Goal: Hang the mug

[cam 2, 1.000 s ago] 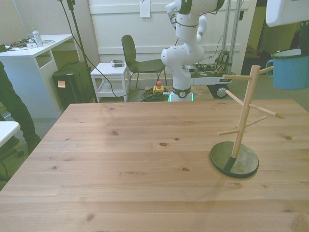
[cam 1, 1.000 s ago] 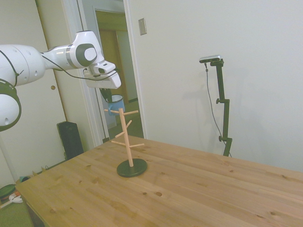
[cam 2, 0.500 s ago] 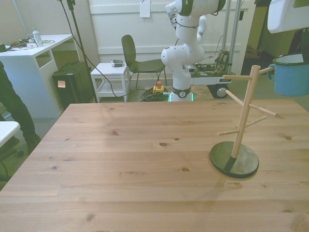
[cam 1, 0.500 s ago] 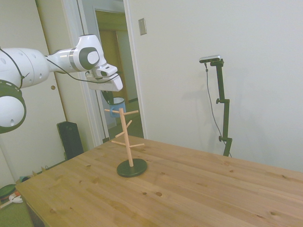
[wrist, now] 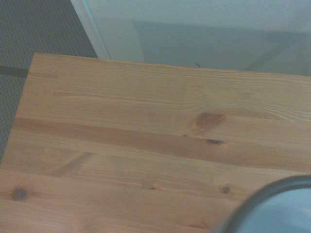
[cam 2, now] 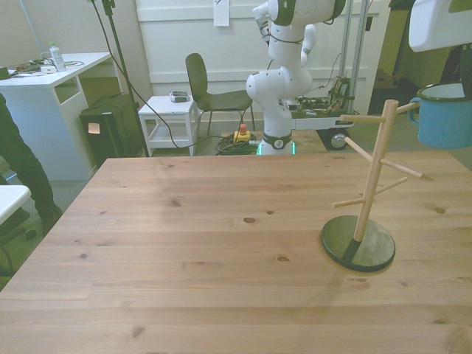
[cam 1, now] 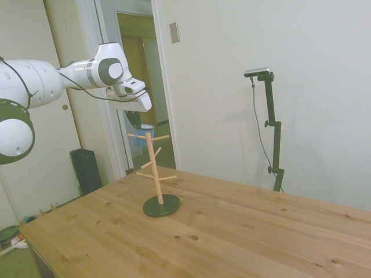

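The light-blue mug (cam 2: 447, 119) hangs in the air at the front view's right edge, level with the top of the wooden peg stand (cam 2: 371, 177). Its handle (cam 2: 412, 109) sits at the tip of the stand's upper peg (cam 2: 404, 108). My gripper (cam 2: 464, 72) reaches down from above and is shut on the mug's rim. In the side view the mug (cam 1: 144, 132) shows just behind the stand's top pegs (cam 1: 152, 138), under the gripper (cam 1: 139, 120). The wrist view shows only the mug's dark rim (wrist: 265, 204) over the table boards.
The stand rests on a dark round base (cam 2: 358, 243) near the table's edge on the front view's right. A person (cam 2: 16, 166) stands at the front view's left edge beside a white desk (cam 2: 51, 81). The wooden table (cam 2: 206, 251) spreads wide around the stand.
The gripper and mug have shifted slightly lower and a little to the front view's right, keeping the handle near the upper peg's tip. The stand has not moved.
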Robot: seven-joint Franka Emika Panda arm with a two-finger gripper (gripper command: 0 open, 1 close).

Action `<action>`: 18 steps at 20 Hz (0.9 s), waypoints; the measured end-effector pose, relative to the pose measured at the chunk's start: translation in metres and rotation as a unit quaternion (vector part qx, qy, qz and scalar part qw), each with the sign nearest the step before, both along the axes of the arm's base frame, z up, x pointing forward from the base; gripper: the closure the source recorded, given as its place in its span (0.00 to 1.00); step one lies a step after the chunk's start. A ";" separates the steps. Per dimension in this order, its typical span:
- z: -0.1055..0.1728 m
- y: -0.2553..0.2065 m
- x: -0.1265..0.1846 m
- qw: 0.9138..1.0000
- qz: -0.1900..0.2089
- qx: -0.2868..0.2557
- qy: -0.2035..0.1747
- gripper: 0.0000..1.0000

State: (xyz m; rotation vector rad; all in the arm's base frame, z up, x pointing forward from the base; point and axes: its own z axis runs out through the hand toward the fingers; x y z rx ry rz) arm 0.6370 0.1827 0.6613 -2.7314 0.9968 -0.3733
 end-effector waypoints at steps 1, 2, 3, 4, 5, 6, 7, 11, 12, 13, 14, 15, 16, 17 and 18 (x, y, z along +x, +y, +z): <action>0.000 0.000 0.000 1.000 0.000 0.000 0.000 0.00; 0.000 0.000 0.000 1.000 0.000 0.000 0.000 0.00; 0.000 0.000 0.000 1.000 0.000 0.000 0.000 0.00; 0.000 -0.001 0.000 1.000 -0.001 0.000 0.000 0.00; 0.000 -0.002 0.000 1.000 -0.001 0.000 0.000 0.00; 0.000 -0.003 0.001 1.000 -0.002 0.000 0.000 0.00; 0.000 -0.003 0.001 1.000 -0.003 0.000 0.000 0.00; 0.001 -0.003 0.000 1.000 -0.002 0.000 -0.001 0.00; 0.002 -0.003 0.000 1.000 -0.002 0.001 -0.001 0.00; 0.002 -0.003 -0.001 1.000 -0.002 0.001 -0.002 0.00; 0.003 -0.003 -0.001 1.000 -0.002 0.001 -0.002 0.00; 0.005 -0.003 -0.002 1.000 -0.002 0.001 -0.003 0.00; 0.006 -0.003 -0.004 1.000 -0.001 0.001 -0.005 0.00; 0.009 -0.002 -0.006 1.000 0.000 0.002 -0.006 0.00; 0.012 0.000 -0.010 1.000 0.002 0.002 -0.008 0.00</action>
